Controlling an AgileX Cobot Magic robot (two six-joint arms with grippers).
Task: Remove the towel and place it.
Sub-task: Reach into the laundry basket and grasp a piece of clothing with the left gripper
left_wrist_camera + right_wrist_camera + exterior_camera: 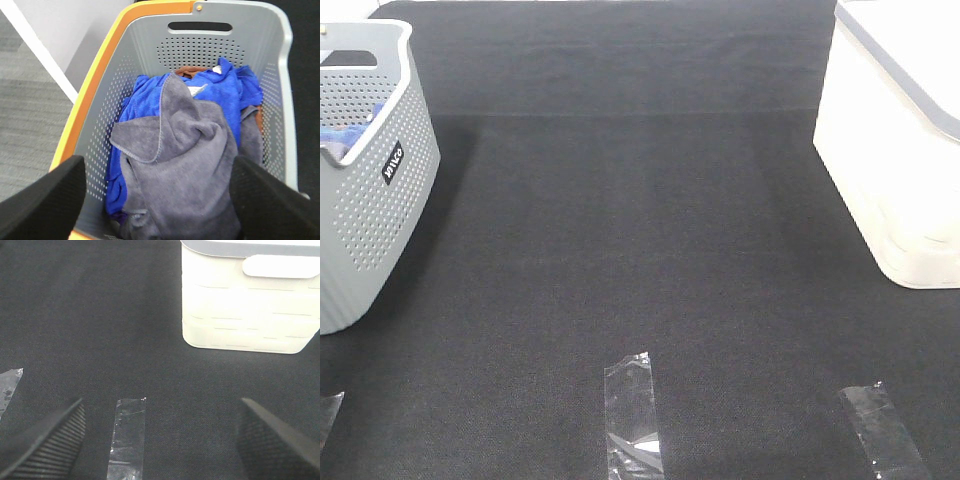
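The towel (185, 165), slate-grey terry with a stitched hem, lies crumpled on top of a bright blue cloth (220, 90) inside the grey perforated basket (200, 45). It shows best in the left wrist view. My left gripper (157, 165) hovers above the basket, open, its black fingers (45, 200) wide on either side of the towel and apart from it. In the exterior view the basket (370, 200) stands at the far left; neither gripper shows there. My right gripper (161, 405) is open over the black mat, holding nothing.
A white lidded container (900, 150) stands at the right edge, also in the right wrist view (245, 315). Clear tape strips (632, 410) (882, 430) lie on the black mat near the front. A brown cloth (187, 71) peeks out under the blue one.
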